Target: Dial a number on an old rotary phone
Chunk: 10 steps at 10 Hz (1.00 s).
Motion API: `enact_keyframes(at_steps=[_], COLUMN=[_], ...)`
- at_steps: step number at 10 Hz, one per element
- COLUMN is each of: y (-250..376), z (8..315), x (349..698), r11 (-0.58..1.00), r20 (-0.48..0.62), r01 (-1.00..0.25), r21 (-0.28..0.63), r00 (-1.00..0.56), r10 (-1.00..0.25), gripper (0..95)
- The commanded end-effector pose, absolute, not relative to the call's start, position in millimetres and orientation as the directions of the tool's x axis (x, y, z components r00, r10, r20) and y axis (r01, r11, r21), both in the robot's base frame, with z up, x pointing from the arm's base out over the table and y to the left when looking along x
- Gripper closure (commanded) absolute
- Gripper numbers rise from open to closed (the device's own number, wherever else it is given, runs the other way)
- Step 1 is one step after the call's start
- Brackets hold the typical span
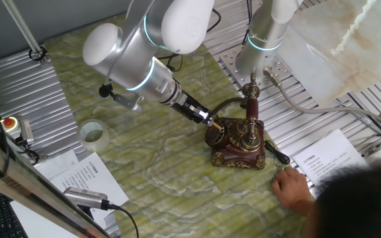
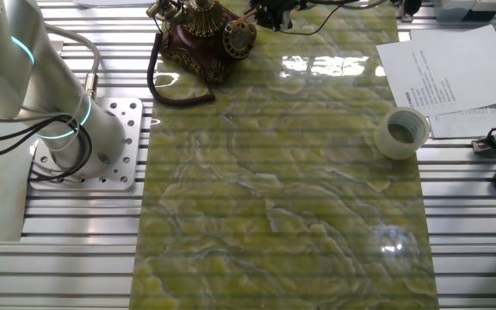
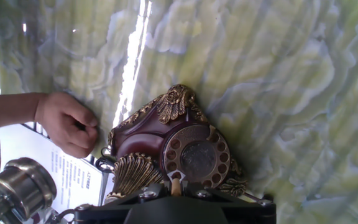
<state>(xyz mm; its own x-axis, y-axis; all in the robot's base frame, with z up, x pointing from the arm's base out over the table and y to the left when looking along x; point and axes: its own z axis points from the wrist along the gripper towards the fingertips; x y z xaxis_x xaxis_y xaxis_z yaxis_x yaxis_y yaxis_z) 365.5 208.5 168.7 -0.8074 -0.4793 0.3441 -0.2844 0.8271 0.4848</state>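
Observation:
The old rotary phone (image 1: 238, 142), dark red-brown with brass trim, stands on the green marbled mat. It also shows in the other fixed view (image 2: 201, 39) and in the hand view (image 3: 148, 140). Its round dial (image 3: 197, 155) faces my gripper (image 3: 176, 186). The black jaws stand close together around a small tan peg, whose tip sits at the dial's upper rim holes. In the one fixed view my gripper (image 1: 209, 120) reaches down from the left onto the dial (image 1: 217, 135). The handset (image 1: 250, 109) rests on its tall cradle.
A person's hand (image 1: 293, 188) rests on the mat edge right of the phone, also in the hand view (image 3: 67, 124). A clear tape roll (image 1: 93, 134) lies at the left. Printed papers (image 1: 326, 158) lie beside the mat. The arm's base (image 2: 67, 129) stands on the metal plate.

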Motion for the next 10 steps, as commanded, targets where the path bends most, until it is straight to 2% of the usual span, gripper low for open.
enact_keyframes(at_steps=[1, 10], y=[209.0, 212.9], z=[168.6, 175.9], x=[366.2, 351.9], r11=[0.824, 0.807], r20=[0.340, 0.329], r01=[-0.278, -0.281], r21=[0.494, 0.519], r00=[-0.810, -0.806], r10=[-0.477, -0.492], gripper=[95.0, 95.0])
